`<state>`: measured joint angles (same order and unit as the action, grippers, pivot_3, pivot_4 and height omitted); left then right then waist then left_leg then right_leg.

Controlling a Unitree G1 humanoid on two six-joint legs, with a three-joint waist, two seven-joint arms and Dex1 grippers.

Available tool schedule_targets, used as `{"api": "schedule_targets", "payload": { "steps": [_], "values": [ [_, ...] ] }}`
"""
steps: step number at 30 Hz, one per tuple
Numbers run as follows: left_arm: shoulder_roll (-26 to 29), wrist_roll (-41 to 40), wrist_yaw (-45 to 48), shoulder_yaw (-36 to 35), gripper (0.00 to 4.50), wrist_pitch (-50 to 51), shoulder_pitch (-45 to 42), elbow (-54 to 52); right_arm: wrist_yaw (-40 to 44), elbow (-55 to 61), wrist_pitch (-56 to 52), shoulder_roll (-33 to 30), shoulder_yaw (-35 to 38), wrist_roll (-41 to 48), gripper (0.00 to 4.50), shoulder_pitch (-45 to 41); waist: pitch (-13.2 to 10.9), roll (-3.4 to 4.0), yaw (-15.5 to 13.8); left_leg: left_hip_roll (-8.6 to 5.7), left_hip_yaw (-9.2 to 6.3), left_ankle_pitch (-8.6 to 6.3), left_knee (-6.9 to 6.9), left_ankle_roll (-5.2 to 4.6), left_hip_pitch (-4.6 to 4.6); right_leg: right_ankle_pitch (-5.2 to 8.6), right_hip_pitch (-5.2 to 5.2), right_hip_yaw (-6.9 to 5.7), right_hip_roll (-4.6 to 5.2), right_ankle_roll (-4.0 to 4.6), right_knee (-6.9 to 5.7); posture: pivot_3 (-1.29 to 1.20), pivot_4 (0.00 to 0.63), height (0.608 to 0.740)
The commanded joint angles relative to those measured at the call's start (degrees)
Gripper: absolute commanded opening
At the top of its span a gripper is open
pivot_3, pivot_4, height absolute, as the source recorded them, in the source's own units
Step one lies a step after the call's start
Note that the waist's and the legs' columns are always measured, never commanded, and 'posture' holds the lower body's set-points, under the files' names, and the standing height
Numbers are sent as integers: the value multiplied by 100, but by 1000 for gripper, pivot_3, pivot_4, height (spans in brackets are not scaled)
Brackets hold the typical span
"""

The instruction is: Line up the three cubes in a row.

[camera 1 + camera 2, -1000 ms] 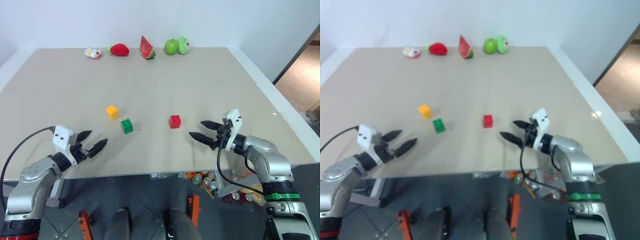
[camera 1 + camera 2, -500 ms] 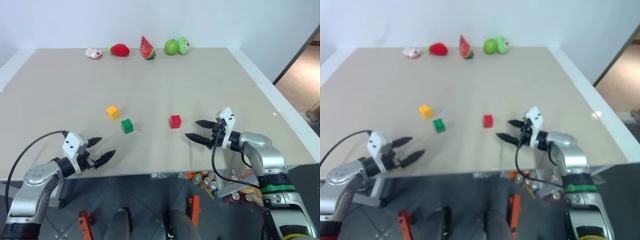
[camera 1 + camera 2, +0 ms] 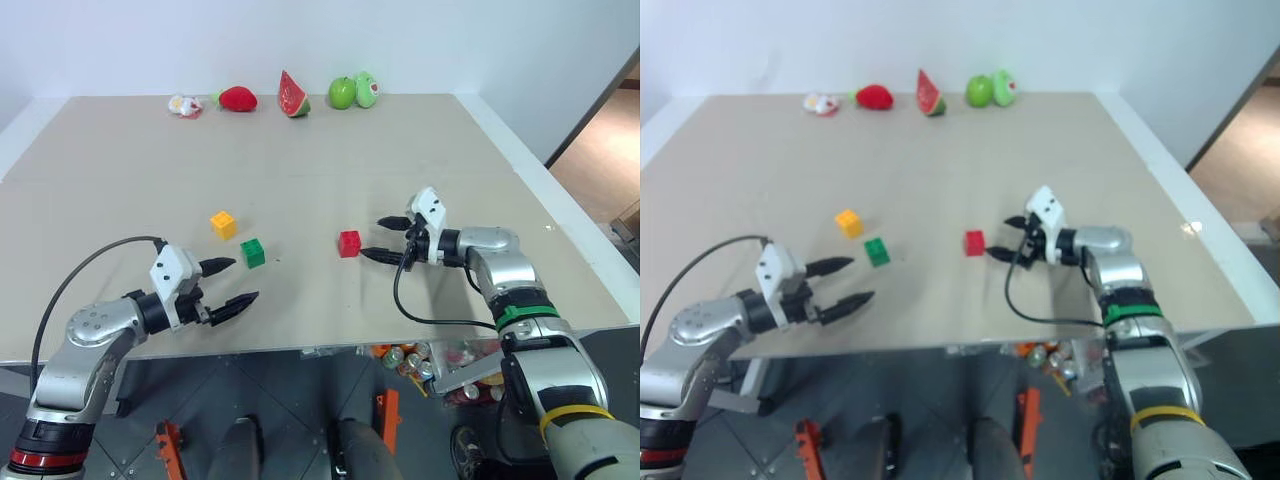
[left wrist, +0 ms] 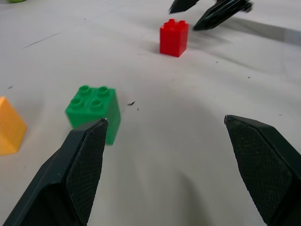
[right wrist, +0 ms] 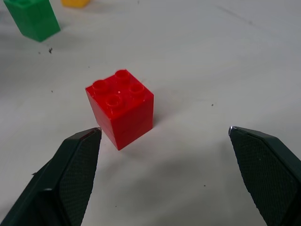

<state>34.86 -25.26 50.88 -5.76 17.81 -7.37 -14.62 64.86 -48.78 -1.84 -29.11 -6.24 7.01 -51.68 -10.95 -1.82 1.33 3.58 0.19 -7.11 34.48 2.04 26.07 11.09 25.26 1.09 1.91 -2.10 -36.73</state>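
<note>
Beige table [image 3: 300, 170] against a plain white wall [image 3: 150, 45].

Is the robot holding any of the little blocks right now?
No. Both grippers are open and empty. The right gripper sits just beside the small red studded plastic cube, not touching it; the left gripper holds nothing.

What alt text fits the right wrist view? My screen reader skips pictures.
A red studded cube stands on a pale table just ahead of the right gripper, whose two black fingers are spread wide with nothing between them. A green cube and a yellow cube lie farther off.
</note>
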Motion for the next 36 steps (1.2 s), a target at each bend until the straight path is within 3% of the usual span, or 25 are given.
{"api": "schedule_targets", "payload": {
  "steps": [1, 21, 25, 31, 32, 36],
  "values": [
    [34, -116, -48, -71, 4097, 40, -12, -303, 335, -245, 268, 54, -70, -151, 4500, -287, 0, 0, 0, 0, -1, 0, 0, 0, 0, 0, 0, 1, -1, 0, -1, 0, 150, 740],
    [-7, -266, -443, -165, 4097, 198, 307, -719, 523, -1439, 778, 525, -39, -578, 4500, -982, -1, 1, 4, 0, -2, 3, 5, -1, -8, -5, -1, 4, -2, 2, -16, 0, 150, 740],
    [-2, -273, -508, -189, 4124, 207, 367, -761, 755, -1448, 754, 543, -6, -515, 3399, -982, -1, 1, 4, 0, -2, 3, 5, -1, -8, -5, -1, 4, -2, 2, -18, 0, 150, 740],
    [-14, -290, -595, -200, 4124, 193, 425, -789, 848, -1445, 743, 534, 24, -523, 1338, -967, -1, 1, 4, 0, -2, 3, 5, -1, -9, -5, -1, 5, -2, 3, -21, 0, 150, 740],
    [-17, -286, -601, -199, 4124, 187, 430, -785, 852, -1444, 745, 534, 24, -526, 1161, -963, -1, 1, 4, 0, -2, 3, 5, -1, -9, -5, -1, 5, -2, 3, -21, 0, 150, 740],
    [-20, -276, -595, -217, 4124, 155, 457, -743, 894, -1379, 741, 524, -17, -558, 1161, -912, -1, 1, 4, 0, -2, 3, 5, 0, -10, -6, -1, 5, -2, 3, -21, 0, 150, 740]
  ]
}}
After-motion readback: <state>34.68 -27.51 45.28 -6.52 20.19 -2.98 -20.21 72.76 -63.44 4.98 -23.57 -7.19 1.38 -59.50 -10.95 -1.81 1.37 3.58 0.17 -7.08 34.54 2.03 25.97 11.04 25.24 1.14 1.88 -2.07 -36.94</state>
